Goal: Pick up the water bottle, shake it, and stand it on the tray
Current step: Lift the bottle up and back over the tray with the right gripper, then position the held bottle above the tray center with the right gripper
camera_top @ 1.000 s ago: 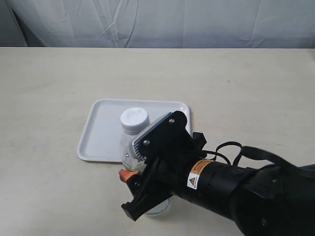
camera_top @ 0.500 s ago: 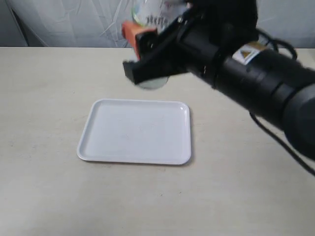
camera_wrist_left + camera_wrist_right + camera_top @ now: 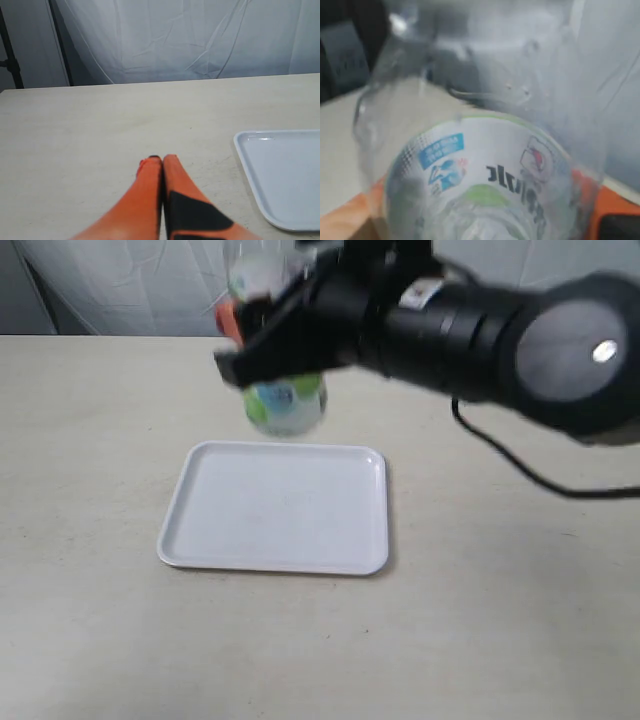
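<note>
Two fingers of the right gripper (image 3: pixel 240 342), both orange with black pads, are clamped across the small clear plastic water bottle with its white-and-green label (image 3: pixel 287 405). It is held high in the air, its lower part hanging below the jaws. The right wrist view is filled with the label and smeared plastic, so I cannot tell how upright the bottle is.

A second ago this gripper had the bottle low, on the near side of the tray. Half a second ago it was already raised, and now it is up there again but shifted sideways, with heavy blur. That reads as the shake under way, so the lift is done and only the standing remains.

Below the gripper, and a little nearer the camera, lies the flat white rectangular plastic tray (image 3: pixel 275 505), bare and well apart from the bottle.

Farther off, the left gripper (image 3: pixel 159 162) is held level well above the beige tabletop (image 3: pixel 90 440) with its orange fingers pressed together on nothing, the tray's rim near but not touching. A white cloth backdrop (image 3: pixel 130 280) hangs behind.
</note>
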Controlling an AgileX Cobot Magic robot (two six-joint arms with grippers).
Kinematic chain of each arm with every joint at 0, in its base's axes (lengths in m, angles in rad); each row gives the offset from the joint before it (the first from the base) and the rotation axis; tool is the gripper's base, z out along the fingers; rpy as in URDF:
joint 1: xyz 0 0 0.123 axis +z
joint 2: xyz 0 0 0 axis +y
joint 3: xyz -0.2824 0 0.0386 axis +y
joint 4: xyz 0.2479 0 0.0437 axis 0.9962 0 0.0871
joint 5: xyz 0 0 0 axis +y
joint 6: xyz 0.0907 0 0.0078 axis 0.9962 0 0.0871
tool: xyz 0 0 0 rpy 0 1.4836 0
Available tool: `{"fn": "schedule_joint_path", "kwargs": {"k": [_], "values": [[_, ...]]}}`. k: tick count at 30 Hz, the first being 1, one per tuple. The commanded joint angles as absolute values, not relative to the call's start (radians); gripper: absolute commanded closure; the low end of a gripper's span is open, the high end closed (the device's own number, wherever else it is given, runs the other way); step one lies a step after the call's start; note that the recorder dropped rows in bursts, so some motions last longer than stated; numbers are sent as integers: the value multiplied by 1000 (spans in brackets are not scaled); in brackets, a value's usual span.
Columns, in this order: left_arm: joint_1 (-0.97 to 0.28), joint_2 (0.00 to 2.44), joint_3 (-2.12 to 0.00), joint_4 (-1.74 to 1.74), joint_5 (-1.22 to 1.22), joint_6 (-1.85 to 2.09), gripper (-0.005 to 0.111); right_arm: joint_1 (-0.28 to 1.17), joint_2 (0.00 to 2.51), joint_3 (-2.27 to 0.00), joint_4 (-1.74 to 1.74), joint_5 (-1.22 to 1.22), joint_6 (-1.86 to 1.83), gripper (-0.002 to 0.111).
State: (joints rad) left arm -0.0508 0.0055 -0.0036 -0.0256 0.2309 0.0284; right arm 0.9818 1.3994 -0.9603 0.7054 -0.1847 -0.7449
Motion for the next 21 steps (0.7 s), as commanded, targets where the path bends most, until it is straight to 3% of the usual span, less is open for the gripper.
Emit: {"fn": "schedule_joint_path", "kwargs": {"k": [1,7,16,21], "values": [[-53,0,0,-30,225,29,106,978,1405,-966,715,-179,-751,109],[-53,0,0,-30,225,29,106,978,1541,-892,761,-83,-751,109],[-53,0,0,-30,225,29,106,978,1381,-1009,721,-149,-756,109],[-53,0,0,-30,225,29,106,980,1424,-1009,727,-7,-756,109]]}}
